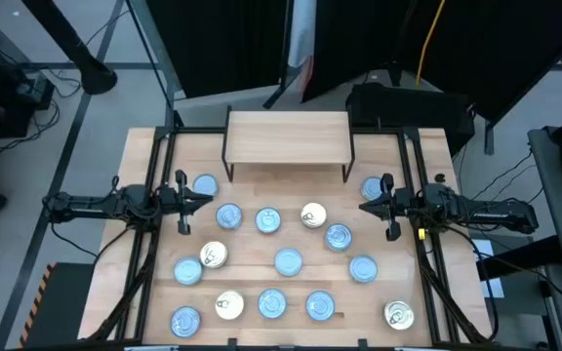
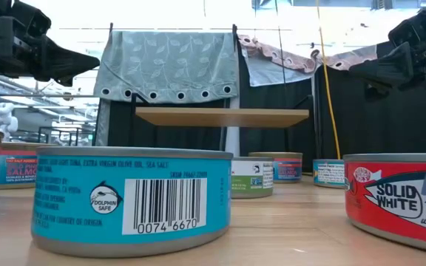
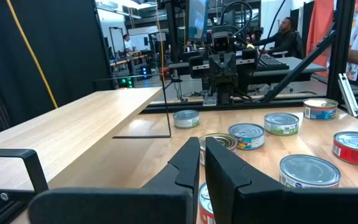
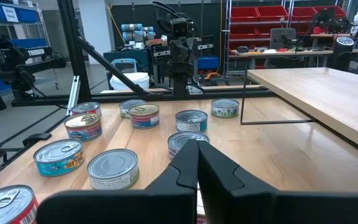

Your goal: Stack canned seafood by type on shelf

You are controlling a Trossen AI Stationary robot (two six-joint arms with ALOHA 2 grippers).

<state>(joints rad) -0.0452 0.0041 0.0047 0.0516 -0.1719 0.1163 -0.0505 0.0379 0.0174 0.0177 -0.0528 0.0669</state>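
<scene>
Your left gripper and right gripper are both clenched on nothing, hovering at the table's sides. The tins lie scattered before the bare shelf.

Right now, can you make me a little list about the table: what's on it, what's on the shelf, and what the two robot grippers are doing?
Shelf: small wooden riser on thin black legs at the table's far edge, top bare
Cans: about fifteen flat round tins spread on the tabletop, none stacked
Lids: mostly blue, a few cream or gold
Left gripper: shut, holding nothing, hanging above the table's left side
Right gripper: shut, holding nothing, hanging above the right side
Stacking: not begun
</scene>
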